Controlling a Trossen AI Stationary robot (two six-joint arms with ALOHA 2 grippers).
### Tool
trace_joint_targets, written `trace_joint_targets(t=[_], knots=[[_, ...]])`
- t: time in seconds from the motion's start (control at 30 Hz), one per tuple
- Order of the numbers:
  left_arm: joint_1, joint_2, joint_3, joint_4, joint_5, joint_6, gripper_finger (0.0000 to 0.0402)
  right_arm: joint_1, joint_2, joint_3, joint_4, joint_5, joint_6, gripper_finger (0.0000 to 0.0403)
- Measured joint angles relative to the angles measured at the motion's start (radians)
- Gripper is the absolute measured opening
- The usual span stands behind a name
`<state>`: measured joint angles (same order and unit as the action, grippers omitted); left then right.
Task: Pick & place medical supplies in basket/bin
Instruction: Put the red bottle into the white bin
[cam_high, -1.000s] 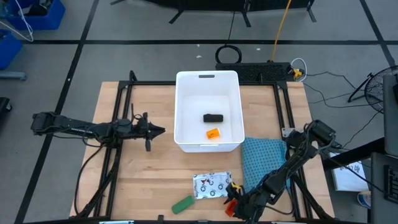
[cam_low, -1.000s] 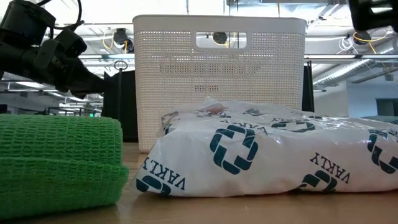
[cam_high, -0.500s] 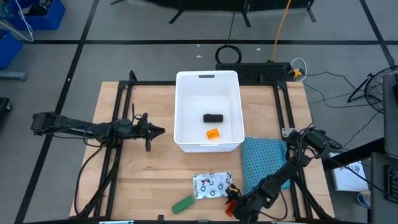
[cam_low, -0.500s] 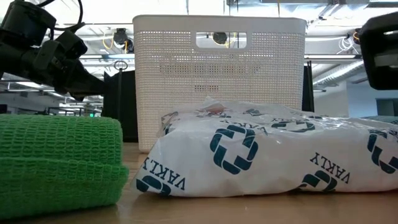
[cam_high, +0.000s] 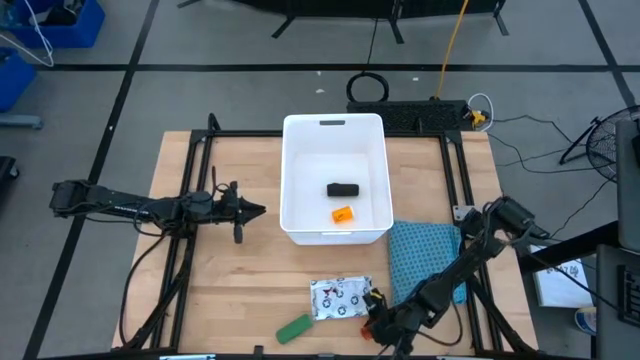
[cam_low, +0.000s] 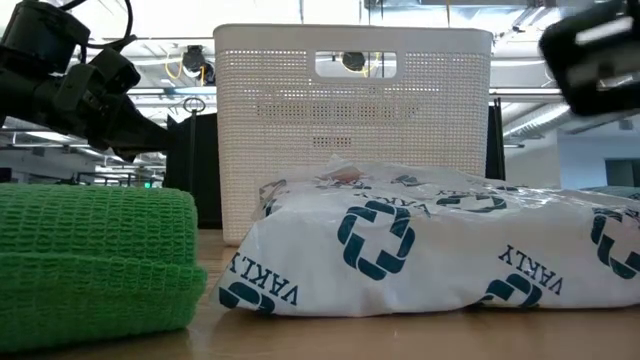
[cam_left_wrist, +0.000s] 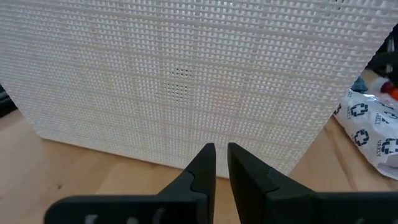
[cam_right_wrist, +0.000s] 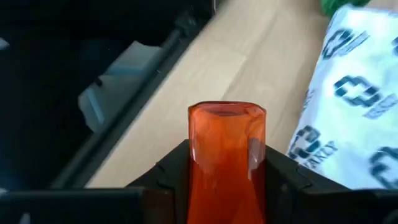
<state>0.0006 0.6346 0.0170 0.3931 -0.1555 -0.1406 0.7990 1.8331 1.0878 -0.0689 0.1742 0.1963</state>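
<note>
Your right gripper (cam_right_wrist: 227, 163) clamps the translucent orange-red bottle (cam_right_wrist: 226, 149) beside the white printed pouch (cam_high: 340, 297) | left gripper (cam_left_wrist: 216, 163) nearly closed, empty, facing the white perforated plastic tub (cam_high: 335, 180)

Even, bright overhead light fills the overhead picture; the pale wooden table (cam_high: 250, 280) shows only faint, soft shadows. At table height, the backlit ceiling lamps glare white behind the white perforated plastic tub (cam_low: 352, 130), and a dark arm part at the upper right is smeared by blur. The translucent orange-red bottle (cam_right_wrist: 227, 158) glows, close and soft-focused, against the pale wooden table.
</note>
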Motion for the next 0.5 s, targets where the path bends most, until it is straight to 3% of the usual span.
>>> trace_joint_targets(t=[0.23,0.33,0.5], knots=[[0.000,0.000,0.000,0.001,-0.002,0.016,0.0047,-0.015,-0.206,-0.065,0.014,0.004,-0.044,0.0140],[0.000,0.000,0.000,0.001,-0.002,0.031,0.0047,-0.028,-0.361,-0.187,0.146,-0.014,-0.110,0.0139],[0.000,0.000,0.000,0.001,-0.002,0.027,0.0047,-0.080,-0.697,-0.505,0.451,-0.097,-0.181,0.0129]])
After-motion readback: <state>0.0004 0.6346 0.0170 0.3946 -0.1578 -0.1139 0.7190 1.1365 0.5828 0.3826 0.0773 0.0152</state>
